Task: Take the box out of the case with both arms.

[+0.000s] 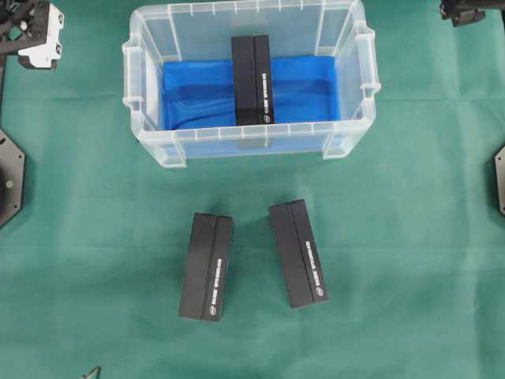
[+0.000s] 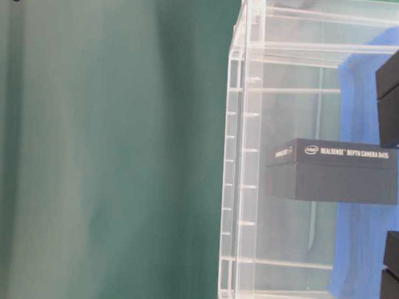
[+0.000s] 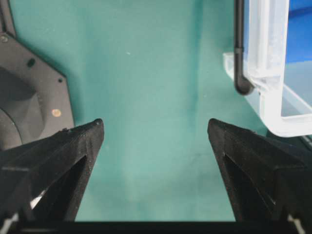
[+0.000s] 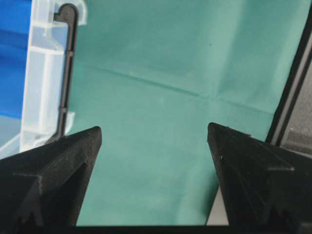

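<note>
From overhead, the clear plastic case (image 1: 150,118) is sitting at the top middle of the green table cloth (image 1: 95,237), its blue lining (image 1: 308,91) covering the floor. One black box (image 1: 254,79) is lying inside the case, across the middle of the lining. Two more black boxes are lying on the cloth in front of the case, a left one (image 1: 206,267) and a right one (image 1: 297,253), apart from each other and angled slightly. The left arm's white and black part (image 1: 39,35) is showing at the top left corner, and a black part of the right arm (image 1: 465,12) is showing at the top right.

At table level, the case wall (image 2: 242,158) is filling the right side, and the box inside (image 2: 334,172) is showing white lettering through the plastic.

In the left wrist view, the left gripper (image 3: 156,131) is hanging over bare cloth with jaws spread wide, holding nothing, the case corner (image 3: 273,97) just to its right.

In the right wrist view, the right gripper (image 4: 153,134) is likewise gaping wide and empty above the cloth, the case edge (image 4: 41,73) at its left.
</note>
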{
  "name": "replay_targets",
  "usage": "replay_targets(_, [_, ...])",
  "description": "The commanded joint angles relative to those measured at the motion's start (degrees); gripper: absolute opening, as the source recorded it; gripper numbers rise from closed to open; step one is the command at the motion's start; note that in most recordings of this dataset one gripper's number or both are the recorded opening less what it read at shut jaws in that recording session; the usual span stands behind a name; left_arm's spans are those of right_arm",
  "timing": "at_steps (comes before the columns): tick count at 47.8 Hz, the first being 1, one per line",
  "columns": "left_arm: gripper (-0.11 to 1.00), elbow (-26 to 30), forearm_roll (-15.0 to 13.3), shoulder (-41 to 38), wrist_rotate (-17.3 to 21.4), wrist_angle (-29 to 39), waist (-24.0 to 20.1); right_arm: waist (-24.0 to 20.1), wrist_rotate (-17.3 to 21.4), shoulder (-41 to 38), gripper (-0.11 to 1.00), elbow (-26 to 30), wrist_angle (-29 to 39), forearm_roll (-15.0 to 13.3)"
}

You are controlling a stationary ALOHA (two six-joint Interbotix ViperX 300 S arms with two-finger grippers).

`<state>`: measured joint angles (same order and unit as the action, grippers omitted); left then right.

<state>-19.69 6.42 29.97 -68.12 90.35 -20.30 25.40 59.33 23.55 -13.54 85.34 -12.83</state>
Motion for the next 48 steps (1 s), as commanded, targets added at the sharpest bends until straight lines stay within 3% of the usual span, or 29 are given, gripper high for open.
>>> replay_targets(1, [0.9,0.8,0.2,0.4,-0.1,-0.2,-0.3,0.1,0.1,0.4,0.86,0.5,-0.2,0.0])
replay_targets(48, [0.9,0.4,0.2,0.5,-0.2,-0.2,-0.3,0.1,0.2,0.4,0.86,-0.2,-0.1,0.0])
